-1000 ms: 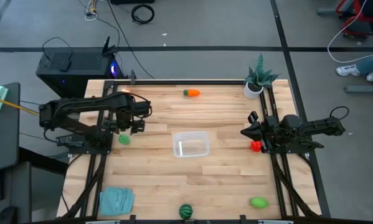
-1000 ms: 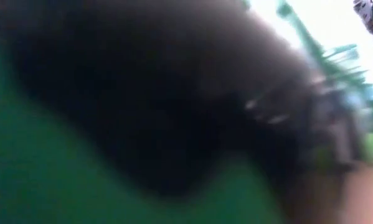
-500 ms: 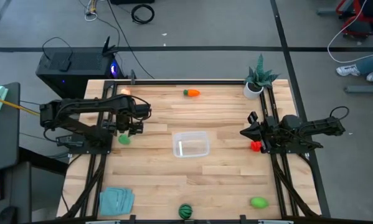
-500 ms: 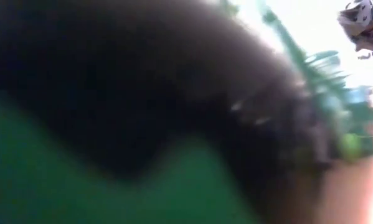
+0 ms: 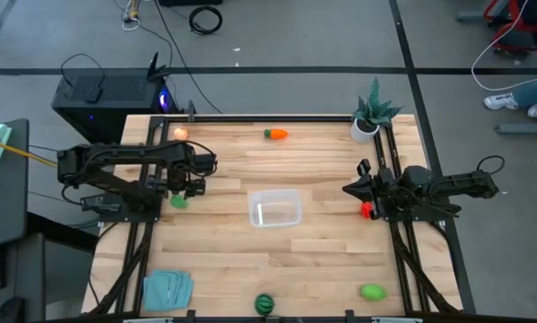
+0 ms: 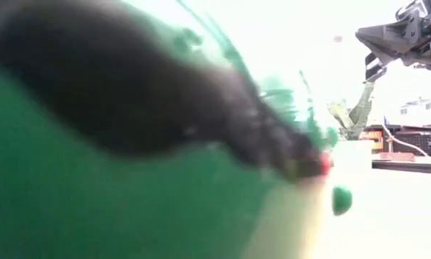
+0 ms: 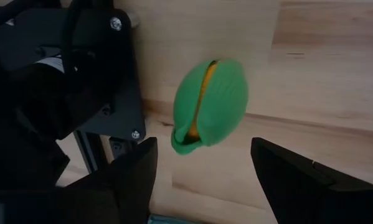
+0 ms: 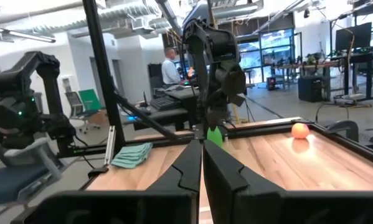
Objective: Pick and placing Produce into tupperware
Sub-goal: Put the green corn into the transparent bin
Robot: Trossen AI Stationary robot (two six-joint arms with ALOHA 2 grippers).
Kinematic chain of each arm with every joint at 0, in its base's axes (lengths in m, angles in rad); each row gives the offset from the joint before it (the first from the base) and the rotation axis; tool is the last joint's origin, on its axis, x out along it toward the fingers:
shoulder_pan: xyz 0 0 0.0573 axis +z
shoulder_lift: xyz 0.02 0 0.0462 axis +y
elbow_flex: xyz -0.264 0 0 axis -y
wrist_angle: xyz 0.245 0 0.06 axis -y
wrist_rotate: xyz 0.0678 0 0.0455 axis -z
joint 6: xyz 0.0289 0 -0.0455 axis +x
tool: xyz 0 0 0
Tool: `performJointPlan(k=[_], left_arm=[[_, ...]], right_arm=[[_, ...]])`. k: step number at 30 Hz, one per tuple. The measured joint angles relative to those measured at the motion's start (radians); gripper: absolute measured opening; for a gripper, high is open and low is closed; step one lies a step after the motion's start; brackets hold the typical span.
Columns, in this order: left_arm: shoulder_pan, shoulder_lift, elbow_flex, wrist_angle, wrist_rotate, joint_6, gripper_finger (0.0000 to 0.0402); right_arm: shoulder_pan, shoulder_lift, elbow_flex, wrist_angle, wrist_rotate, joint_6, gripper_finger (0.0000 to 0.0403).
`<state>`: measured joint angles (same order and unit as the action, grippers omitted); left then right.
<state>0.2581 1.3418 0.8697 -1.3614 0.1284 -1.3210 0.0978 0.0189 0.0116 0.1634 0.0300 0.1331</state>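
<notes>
My left gripper [image 5: 188, 186] [image 7: 204, 157] hangs open over a green piece [image 5: 177, 201] [image 7: 210, 104] with an orange slit, which lies on the wood near the table's left edge; the fingers stand on either side of it, apart from it. My right gripper [image 5: 350, 189] [image 8: 202, 163] is shut and empty, level above the table by the red piece [image 5: 368, 211]. The clear tupperware [image 5: 275, 208] sits mid-table. The carrot [image 5: 276, 135] and peach ball [image 5: 179, 133] lie at the far edge, a second green piece [image 5: 372, 292] and the striped ball [image 5: 264, 304] at the near edge.
A potted plant [image 5: 372, 112] stands in the far right corner and a folded teal cloth [image 5: 168, 289] lies in the near left corner. Frame rails run along both side edges. The striped ball [image 6: 93, 144] fills most of the low view.
My left gripper has moved down, closing in on the green piece. My right gripper has barely moved. The striped ball has shifted slightly left at the near edge, uncovering more of the low view.
</notes>
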Motion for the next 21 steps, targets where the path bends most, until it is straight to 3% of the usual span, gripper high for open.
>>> performJointPlan(k=[8,21], left_arm=[[0.000,0.000,-0.038,0.016,-0.004,0.000,0.0268],[0.000,0.000,-0.147,0.199,0.003,-0.003,0.0267]], right_arm=[[0.000,0.000,0.000,0.000,-0.001,0.002,0.0023],[0.000,0.000,0.000,-0.001,-0.001,0.002,0.0023]])
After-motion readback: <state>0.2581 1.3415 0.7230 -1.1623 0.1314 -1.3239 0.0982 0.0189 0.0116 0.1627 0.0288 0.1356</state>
